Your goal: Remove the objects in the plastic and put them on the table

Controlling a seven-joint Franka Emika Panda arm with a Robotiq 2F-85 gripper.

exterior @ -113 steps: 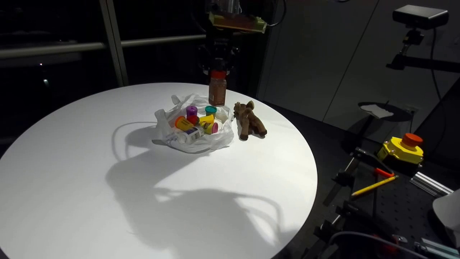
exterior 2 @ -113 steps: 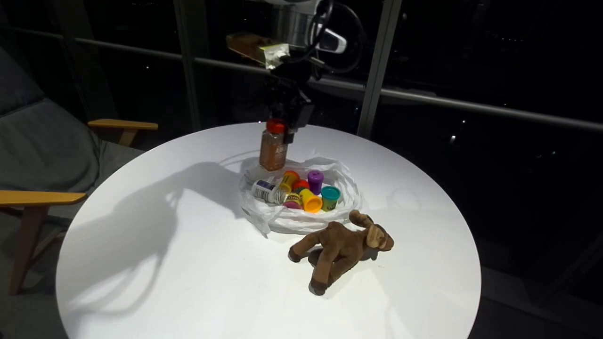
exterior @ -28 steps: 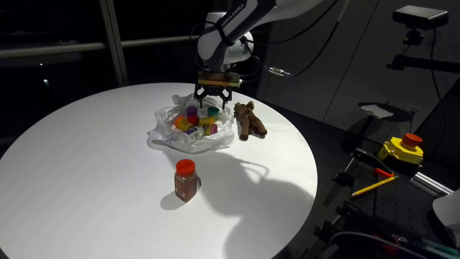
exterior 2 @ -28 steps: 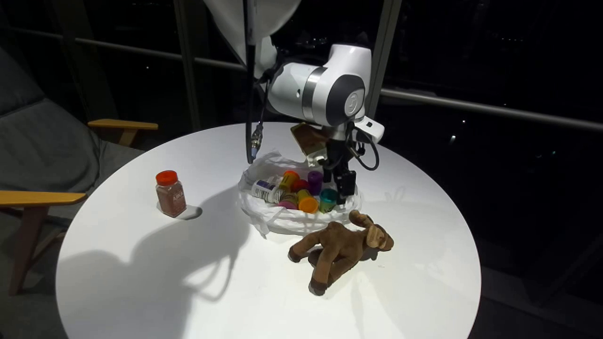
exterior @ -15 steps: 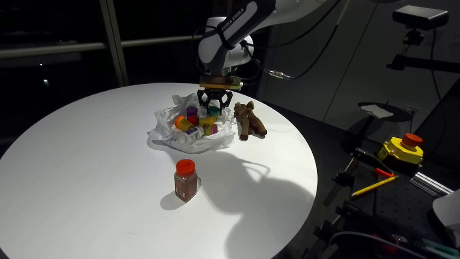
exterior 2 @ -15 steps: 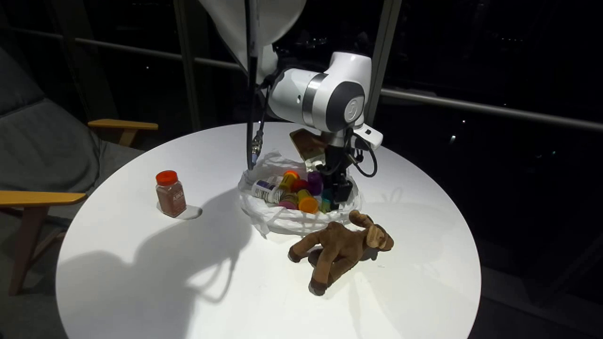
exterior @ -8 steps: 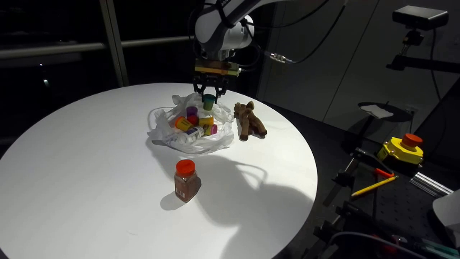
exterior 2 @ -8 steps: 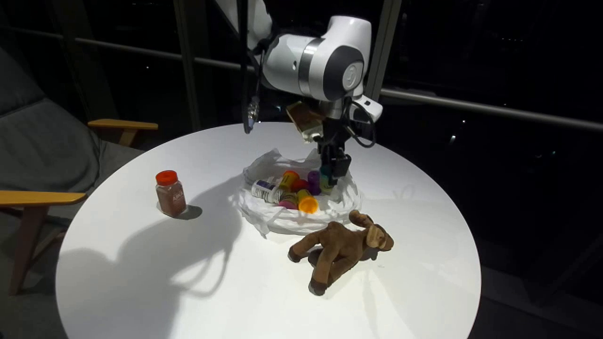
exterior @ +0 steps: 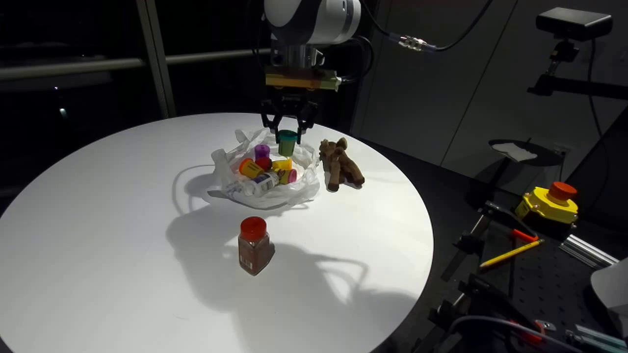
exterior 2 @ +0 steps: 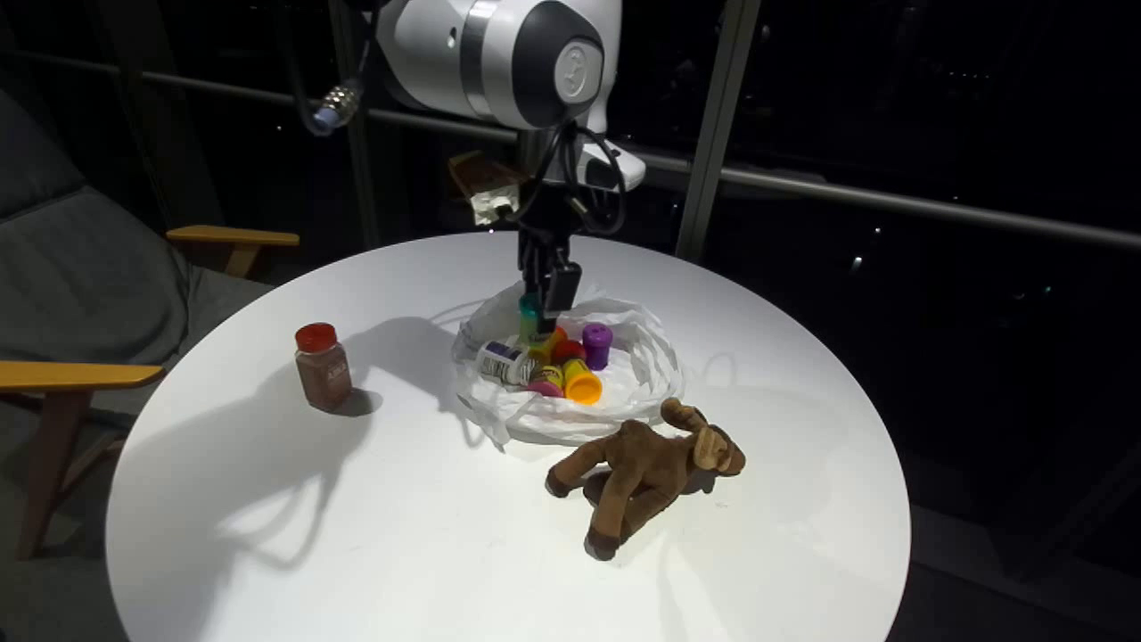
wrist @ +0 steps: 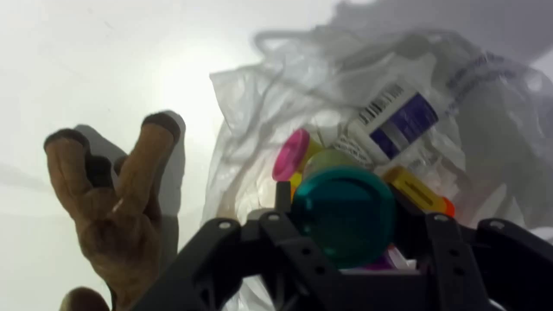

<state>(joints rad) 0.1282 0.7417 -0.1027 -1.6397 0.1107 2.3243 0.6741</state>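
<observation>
Near mid-frame, a green tub [exterior: 287,145] is being pinched by the half-closed hand [exterior: 288,140], best lifted clear of the bag [exterior: 294,196]

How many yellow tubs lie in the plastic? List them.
3. In an exterior view: an orange-lidded tub left of the red item, a pink-lidded tub at right, the third tub just behind that. Others may be hidden.
</observation>
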